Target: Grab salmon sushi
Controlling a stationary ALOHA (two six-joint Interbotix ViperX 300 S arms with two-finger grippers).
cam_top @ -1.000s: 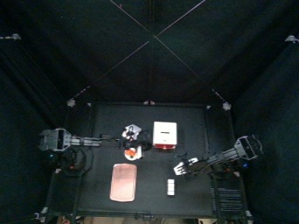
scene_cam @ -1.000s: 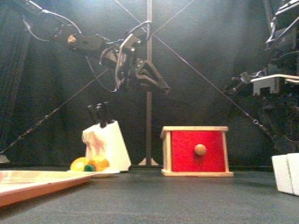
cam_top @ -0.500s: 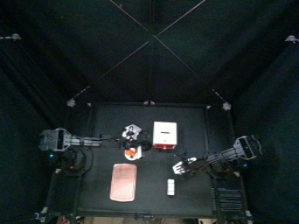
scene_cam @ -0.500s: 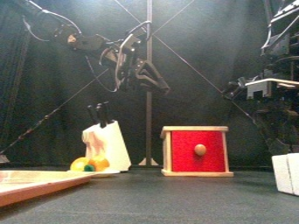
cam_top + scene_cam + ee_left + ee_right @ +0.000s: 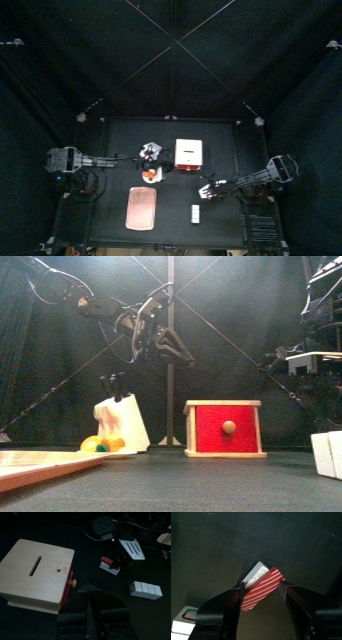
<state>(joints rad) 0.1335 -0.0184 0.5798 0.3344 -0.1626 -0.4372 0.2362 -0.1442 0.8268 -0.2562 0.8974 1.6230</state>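
So the right claw (image 5: 262,587) has hold of one piece of salmon sushi (image 5: 260,589), the red-and-white striped one. The two jaws are pressed against its sides, and a white block shows behind the stripes. From above, that claw (image 5: 209,188) sits near the right edge of the table (image 5: 114,150), toward the front.

The left claw (image 5: 93,604) hangs up in the air over the back-left part of the table, jaws pinched together with nothing in them. In the front view it (image 5: 171,348) is well above everything else.

Count of stuff on the table:
- one wooden box (image 5: 40,572) with a slot in its top, a red front (image 5: 223,427) and a knob, about mid-table toward the back
- one white knife block (image 5: 123,421) left of the box, with something yellow and green at its foot
- one long pinkish tray (image 5: 140,207) near the front-left corner
- one white segmented block (image 5: 146,589) near the front edge, right of the tray

The left wrist view also shows the right arm's claw (image 5: 112,563) on the sushi, past the box.
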